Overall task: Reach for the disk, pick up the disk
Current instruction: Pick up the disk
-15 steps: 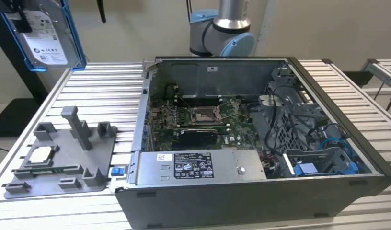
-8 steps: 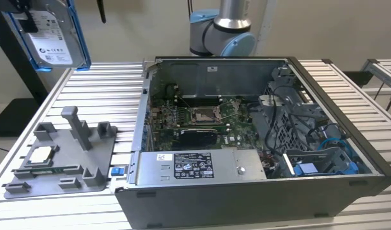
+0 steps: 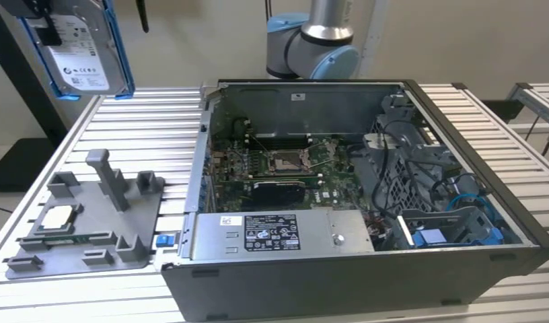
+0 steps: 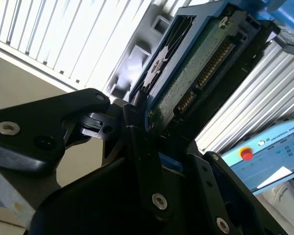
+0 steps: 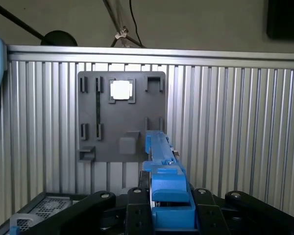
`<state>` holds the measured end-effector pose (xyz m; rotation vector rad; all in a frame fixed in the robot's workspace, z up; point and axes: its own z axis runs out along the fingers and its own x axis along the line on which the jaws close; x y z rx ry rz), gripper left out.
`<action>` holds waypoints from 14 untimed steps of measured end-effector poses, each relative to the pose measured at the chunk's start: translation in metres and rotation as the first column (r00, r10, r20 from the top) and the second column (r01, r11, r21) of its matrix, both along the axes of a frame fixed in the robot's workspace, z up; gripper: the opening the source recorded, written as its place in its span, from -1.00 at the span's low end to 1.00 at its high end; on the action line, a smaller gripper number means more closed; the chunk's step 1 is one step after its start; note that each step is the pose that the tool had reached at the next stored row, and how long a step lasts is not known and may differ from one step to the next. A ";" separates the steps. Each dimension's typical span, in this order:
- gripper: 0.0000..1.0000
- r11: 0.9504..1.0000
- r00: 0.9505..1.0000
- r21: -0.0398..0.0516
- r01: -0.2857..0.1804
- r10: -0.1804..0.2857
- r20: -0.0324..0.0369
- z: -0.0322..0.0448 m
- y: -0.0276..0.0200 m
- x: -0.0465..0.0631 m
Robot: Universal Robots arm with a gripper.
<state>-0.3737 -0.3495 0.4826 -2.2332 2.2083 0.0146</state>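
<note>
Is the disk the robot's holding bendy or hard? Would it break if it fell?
Probably hard: the disk hangs straight from the gripper without sagging. Likely heavy for its size, since its body looks like metal. Probably fragile too: its circuit board is uncovered.

Open air beneath disk (image 3: 81, 57), grey fixture (image 3: 135, 219) below, case (image 3: 346, 286) alongside

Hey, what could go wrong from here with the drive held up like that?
The end effector grips the disk by one end only, so it might slip or tilt. It hangs high over the edge of the grey holder with the chip; a drop could damage both.
</note>
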 end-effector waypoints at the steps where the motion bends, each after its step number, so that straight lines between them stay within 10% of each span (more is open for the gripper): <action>1: -1.00 1.000 1.000 0.000 0.000 0.000 0.000 0.0000 0.0000 0.001; 14: -1.00 1.000 1.000 0.000 0.000 0.000 0.000 0.0000 0.0000 0.027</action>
